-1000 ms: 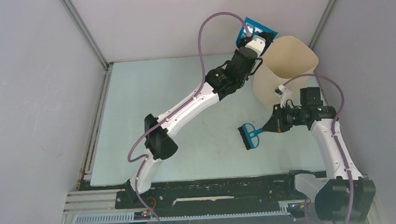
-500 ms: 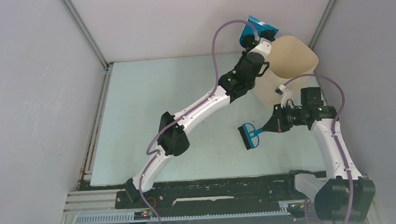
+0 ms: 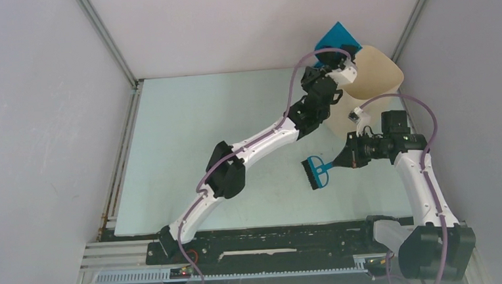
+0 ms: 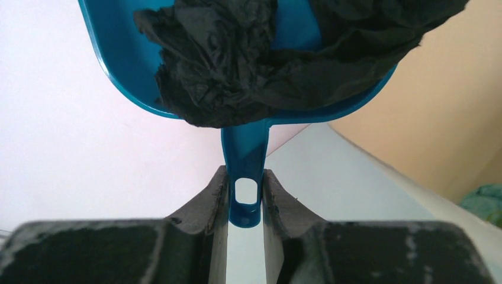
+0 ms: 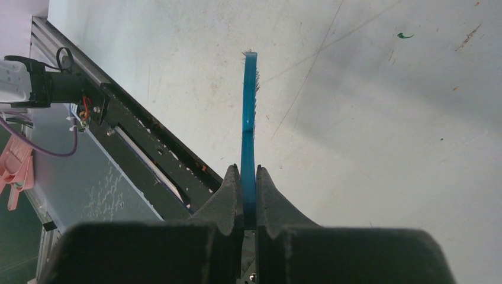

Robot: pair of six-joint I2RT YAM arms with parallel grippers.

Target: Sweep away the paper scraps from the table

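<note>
- The paper scraps (image 4: 237,59), dark crumpled lumps, lie in the blue dustpan (image 4: 121,59), which is raised at the far-left rim of the beige bin (image 3: 379,75).
- The left gripper (image 4: 244,180) is clamped on the dustpan's handle.
- The right gripper (image 5: 247,173) pinches the blue brush (image 3: 315,172), held over the table (image 3: 188,132) on the near-left side of the bin.

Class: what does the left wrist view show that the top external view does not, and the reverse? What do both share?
Left wrist only: the left gripper clamping the dustpan's handle. Top external only: the right gripper holding the brush. Both: dark crumpled paper scraps lying in the blue dustpan raised near the beige bin.
</note>
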